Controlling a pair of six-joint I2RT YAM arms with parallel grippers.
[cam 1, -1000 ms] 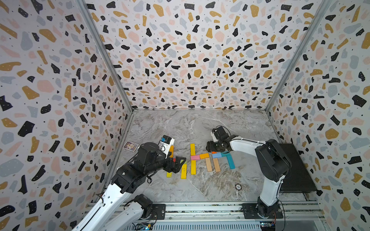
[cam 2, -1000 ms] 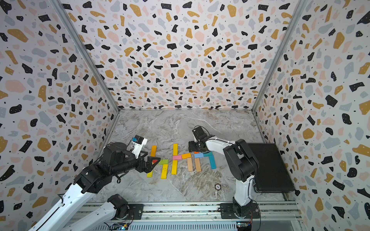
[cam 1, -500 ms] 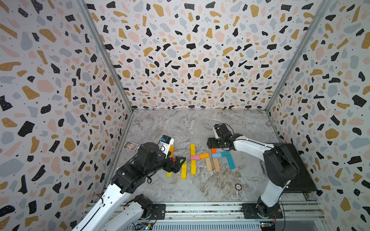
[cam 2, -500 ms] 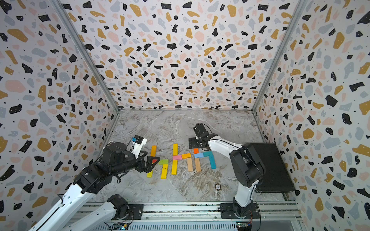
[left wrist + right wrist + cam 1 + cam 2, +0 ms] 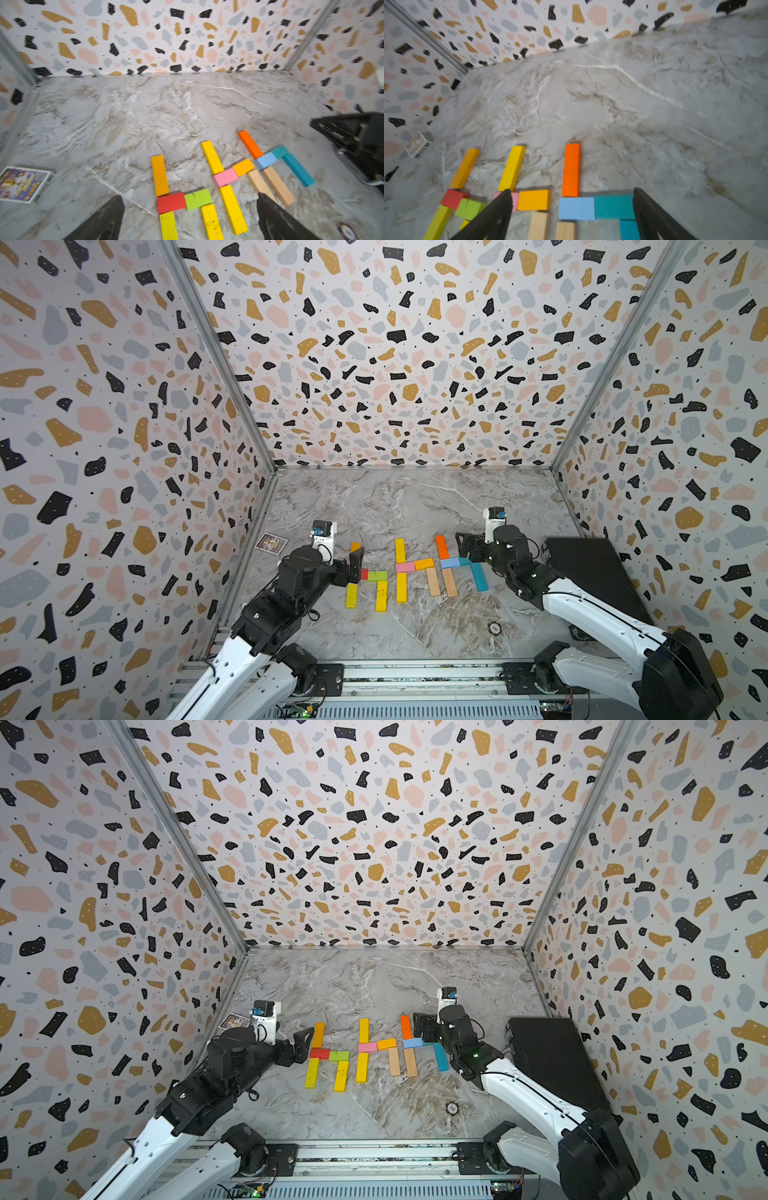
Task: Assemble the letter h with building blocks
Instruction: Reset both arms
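the right gripper (image 5: 461, 545) is hovering empty, jaws spread, just beside the orange block (image 5: 441, 546); the left gripper (image 5: 356, 564) is moving, likewise open and empty, well apart. a sideways swing would pass above that block.

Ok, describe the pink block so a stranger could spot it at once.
On the marble table, coloured blocks form three letter shapes in a row. In the middle shape, the pink block sits between two long yellow bars, beside a short orange block. It is the only pink piece.

Grey-brown marbled bench (image 5: 415, 506); terrazzo-speckled walls (image 5: 395, 364); building blocks (image 5: 405, 567) yellow, orange, red, green, pink, blue, teal, tan.
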